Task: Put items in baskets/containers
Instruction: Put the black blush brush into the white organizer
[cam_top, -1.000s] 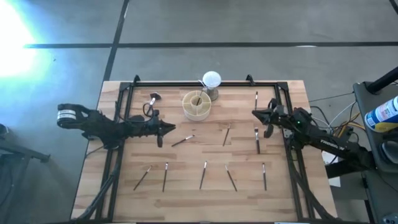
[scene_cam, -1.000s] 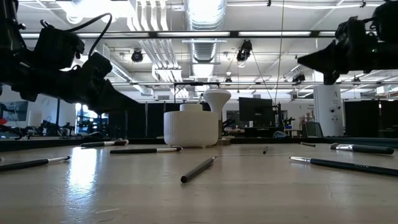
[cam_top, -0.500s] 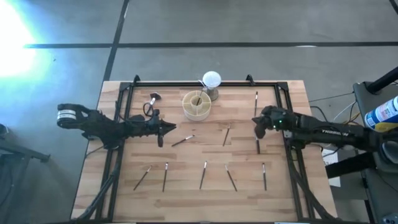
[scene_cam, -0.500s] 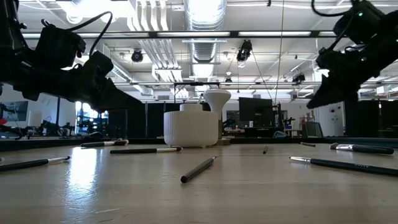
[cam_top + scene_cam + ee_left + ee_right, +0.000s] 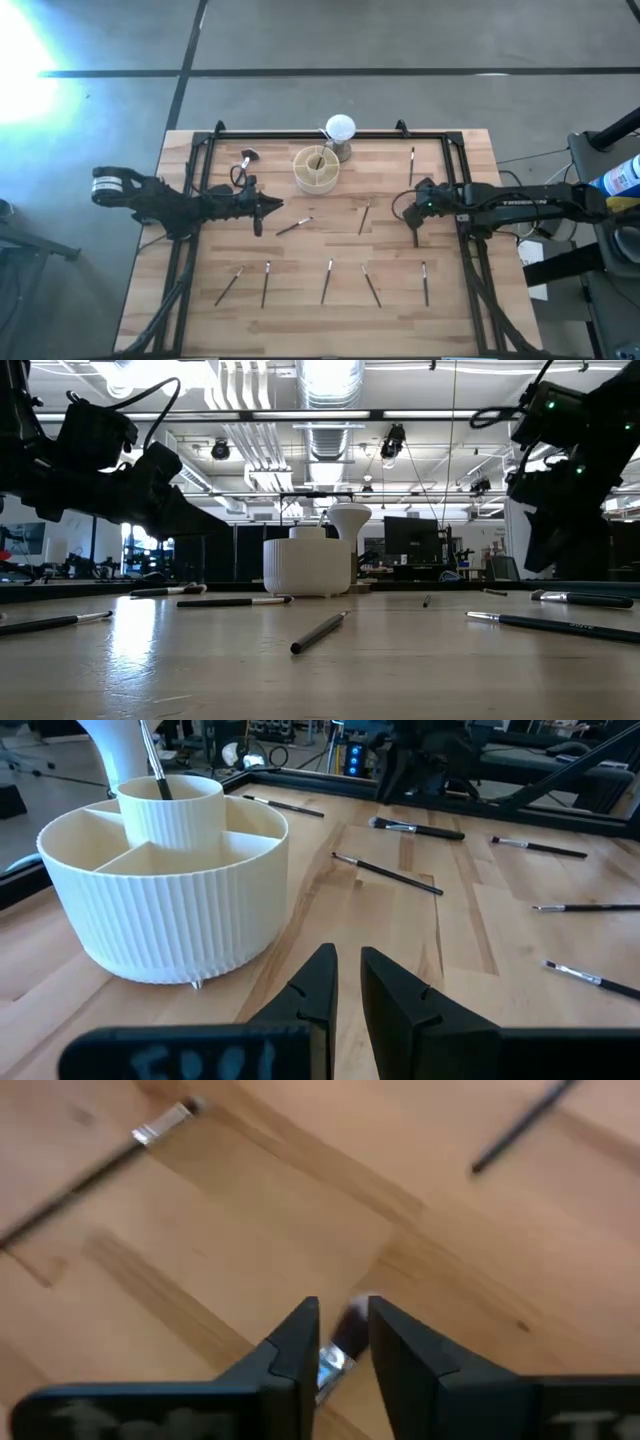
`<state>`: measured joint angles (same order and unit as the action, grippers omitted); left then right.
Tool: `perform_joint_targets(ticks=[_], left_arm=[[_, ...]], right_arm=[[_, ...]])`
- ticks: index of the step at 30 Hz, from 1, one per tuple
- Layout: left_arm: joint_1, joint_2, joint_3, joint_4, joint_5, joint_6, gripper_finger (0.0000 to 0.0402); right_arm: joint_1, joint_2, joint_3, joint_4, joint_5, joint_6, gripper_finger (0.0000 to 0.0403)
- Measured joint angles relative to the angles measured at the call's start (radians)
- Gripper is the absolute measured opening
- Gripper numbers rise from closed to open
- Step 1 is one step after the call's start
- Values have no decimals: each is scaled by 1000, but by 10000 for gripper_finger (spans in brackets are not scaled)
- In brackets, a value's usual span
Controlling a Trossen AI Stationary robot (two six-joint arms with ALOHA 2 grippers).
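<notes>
high view: a wooden bench seen from straight above, with a dark frame along its edges. the round cream organiser sits toward 12 o'clock of the bench centre, one brush standing in its middle cup, and a white ball on a stand is just beside it at its 1 o'clock. thin dark makeup brushes lie scattered flat: a row of five toward 6 o'clock, others near the centre and toward 3 o'clock, one with a broader head toward 10 o'clock. the left gripper hovers at 9 o'clock of centre, pointing inward. the right gripper reaches in from 3 o'clock and sits over a brush lying there. low view: level across the bench, the ribbed organiser stands mid-distance with brushes lying around it; the left gripper hangs above the bench, and the right arm hangs down on the other side, its tips hidden. left wrist view: the left gripper has its jaws nearly together with a narrow gap and nothing between them; the organiser is near, its divided compartments bare apart from the brush in the centre cup. right wrist view: the right gripper points down at the wood, jaws slightly apart, straddling the metal-collared end of a brush; whether they pinch it cannot be told.
</notes>
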<state>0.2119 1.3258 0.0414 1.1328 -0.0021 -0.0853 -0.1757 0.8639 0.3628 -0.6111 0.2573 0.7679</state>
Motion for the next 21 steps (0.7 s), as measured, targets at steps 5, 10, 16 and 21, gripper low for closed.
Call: perform_joint_targets(ticks=[5, 10, 16, 21], left_arm=[[0, 0, 0, 0, 0, 3, 43], [0, 0, 0, 0, 0, 4, 43], [0, 0, 0, 0, 0, 3, 43], [0, 0, 0, 0, 0, 3, 43]], right_arm=[[0, 95, 5, -3, 0, 52, 138], [0, 181, 3, 20, 0, 78, 163], [0, 255, 1, 149, -20, 42, 159], [0, 315, 12, 159, -15, 33, 126]])
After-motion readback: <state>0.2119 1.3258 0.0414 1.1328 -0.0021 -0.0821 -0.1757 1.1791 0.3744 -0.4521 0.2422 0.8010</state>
